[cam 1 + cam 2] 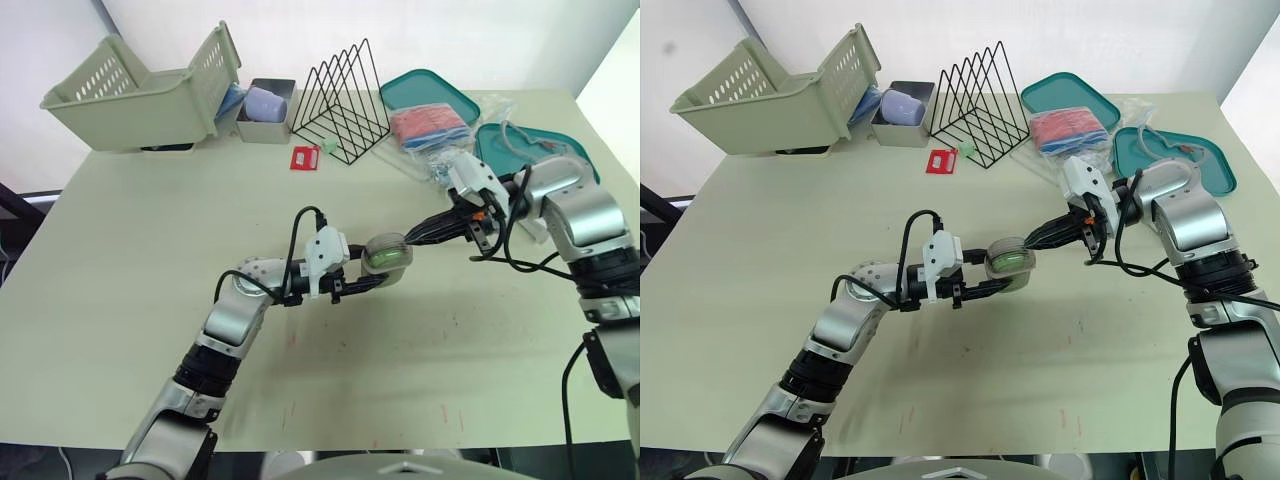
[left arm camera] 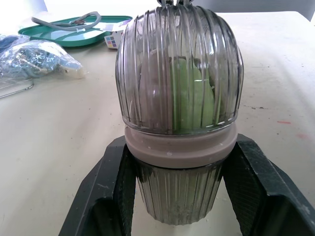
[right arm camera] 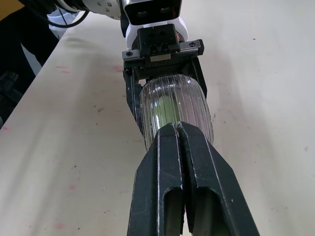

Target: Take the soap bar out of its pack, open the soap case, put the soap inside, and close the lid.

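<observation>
The left gripper [image 2: 180,162] was clamped on the base of the ribbed, see-through soap case [image 2: 179,73], over the middle of the table [image 1: 150,260]. The green soap [image 2: 189,93] sat inside under the closed lid. The right gripper [image 3: 178,130], fingers pressed together, touched the lid's end. Print on the red card [image 1: 305,158] was too small to read. Bare tabletop stretched to the near edge; the wire rack [image 1: 342,100] and basket [image 1: 130,85] lined the far edge.

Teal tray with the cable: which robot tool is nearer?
Right. The right tool touches the end of the soap case nearer the teal tray; the left tool grips its farther end.
</observation>
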`<state>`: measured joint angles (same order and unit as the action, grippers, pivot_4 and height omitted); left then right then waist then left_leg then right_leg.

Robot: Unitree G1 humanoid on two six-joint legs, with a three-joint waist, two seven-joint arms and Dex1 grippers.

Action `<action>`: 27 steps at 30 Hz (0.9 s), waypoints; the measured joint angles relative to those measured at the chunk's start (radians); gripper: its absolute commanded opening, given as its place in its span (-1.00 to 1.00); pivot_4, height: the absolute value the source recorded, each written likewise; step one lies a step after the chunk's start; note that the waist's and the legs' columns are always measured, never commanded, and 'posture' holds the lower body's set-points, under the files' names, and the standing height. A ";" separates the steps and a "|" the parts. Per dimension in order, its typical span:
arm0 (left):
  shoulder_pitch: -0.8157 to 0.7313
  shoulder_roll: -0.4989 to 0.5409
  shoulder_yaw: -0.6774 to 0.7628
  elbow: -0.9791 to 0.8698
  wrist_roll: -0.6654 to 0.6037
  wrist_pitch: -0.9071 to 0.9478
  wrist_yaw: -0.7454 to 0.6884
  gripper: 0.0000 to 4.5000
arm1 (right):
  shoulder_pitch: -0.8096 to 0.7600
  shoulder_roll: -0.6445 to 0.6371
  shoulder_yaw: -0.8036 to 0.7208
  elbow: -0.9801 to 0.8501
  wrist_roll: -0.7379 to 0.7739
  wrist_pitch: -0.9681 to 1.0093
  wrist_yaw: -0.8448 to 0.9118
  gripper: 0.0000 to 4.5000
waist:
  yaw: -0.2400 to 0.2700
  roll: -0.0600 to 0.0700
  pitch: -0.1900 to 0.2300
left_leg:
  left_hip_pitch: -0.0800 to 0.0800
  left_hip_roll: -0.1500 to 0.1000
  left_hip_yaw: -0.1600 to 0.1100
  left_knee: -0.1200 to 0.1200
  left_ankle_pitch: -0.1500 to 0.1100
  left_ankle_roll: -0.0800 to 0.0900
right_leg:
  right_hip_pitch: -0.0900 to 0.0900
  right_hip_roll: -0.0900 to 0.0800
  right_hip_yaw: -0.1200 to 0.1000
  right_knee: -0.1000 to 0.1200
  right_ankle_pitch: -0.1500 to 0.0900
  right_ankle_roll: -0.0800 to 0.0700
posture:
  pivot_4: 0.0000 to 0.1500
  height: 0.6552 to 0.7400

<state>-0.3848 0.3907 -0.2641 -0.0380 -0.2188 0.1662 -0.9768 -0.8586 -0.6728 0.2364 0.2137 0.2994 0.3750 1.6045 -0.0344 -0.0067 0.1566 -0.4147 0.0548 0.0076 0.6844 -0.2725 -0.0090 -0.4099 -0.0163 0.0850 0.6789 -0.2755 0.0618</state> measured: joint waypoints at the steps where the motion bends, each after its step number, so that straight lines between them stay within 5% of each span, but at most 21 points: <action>1: 0.000 0.000 0.000 0.000 0.000 0.000 0.000 -0.11 | 0.000 0.003 0.000 0.000 0.000 -0.001 0.000 -0.98 | 0.000 0.000 0.000 | 0.000 0.000 0.000 0.000 0.000 0.000 | 0.000 0.000 0.000 0.000 0.000 0.000 | 1.00 1.00; 27: 0.000 0.000 -0.001 0.000 0.002 0.000 -0.001 -0.11 | 0.000 0.042 0.016 -0.041 -0.003 -0.011 -0.006 -0.98 | 0.000 0.000 0.000 | 0.000 0.000 0.000 0.000 0.000 0.000 | 0.000 0.000 0.000 0.000 0.000 0.000 | 1.00 1.00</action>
<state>-0.3848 0.3910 -0.2648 -0.0379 -0.2171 0.1663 -0.9774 -0.8588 -0.6304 0.2524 0.1723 0.2968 0.3641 1.5981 -0.0347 -0.0066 0.1566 -0.4144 0.0548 0.0076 0.6845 -0.2725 -0.0090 -0.4096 -0.0163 0.0849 0.6790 -0.2755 0.0618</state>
